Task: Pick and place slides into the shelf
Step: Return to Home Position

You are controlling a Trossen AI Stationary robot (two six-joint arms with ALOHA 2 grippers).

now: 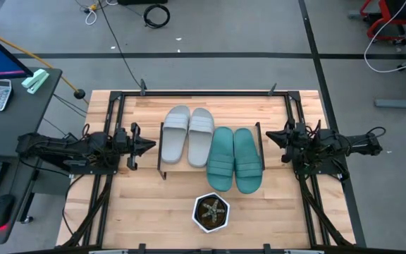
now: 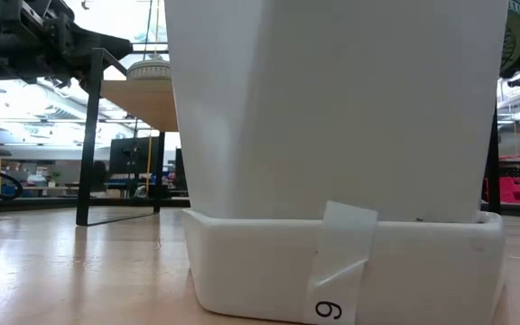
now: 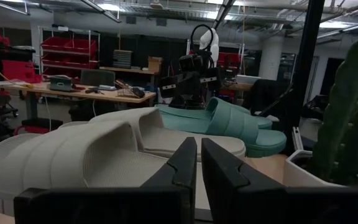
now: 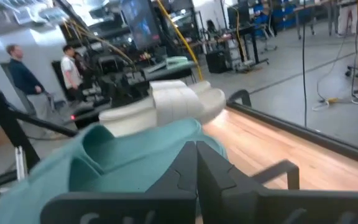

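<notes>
Table (image 1: 104, 212): light wood, black rails along its edges.

Shelf (image 1: 161, 149): one, mid-table between the two arms. Thin black legs show at each end. The top board is mostly covered by footwear.

Grey slides (image 1: 176, 137): two, side by side and touching, on the left-arm half of the shelf. Long axes run from the near edge to the far edge of the table. The straps are at the far end, so the toes point away from the plant.

Green slides (image 1: 221, 159): two, side by side and touching, on the right-arm half, just beside the grey pair. Long axes run the same way, parallel to the grey. The straps are at the near end, so the toes point toward the plant, opposite to the grey. This pair sits nearer the plant than the grey pair, its toes overhanging the shelf edge.

Count: four slides, all on the shelf, all sole-down.

Potted plant (image 1: 211, 213): one, in a white six-sided pot on the table just in front of the green toes. One piece of tape with a handwritten digit sticks to the pot base in the low view.

Left gripper (image 1: 151, 146): just off the grey end of the shelf, pointing at it. Fingers are pressed together, with nothing between them.

Right gripper (image 1: 268, 136): just off the green end, pointing at it. Fingers are closed on each other and empty.
</notes>
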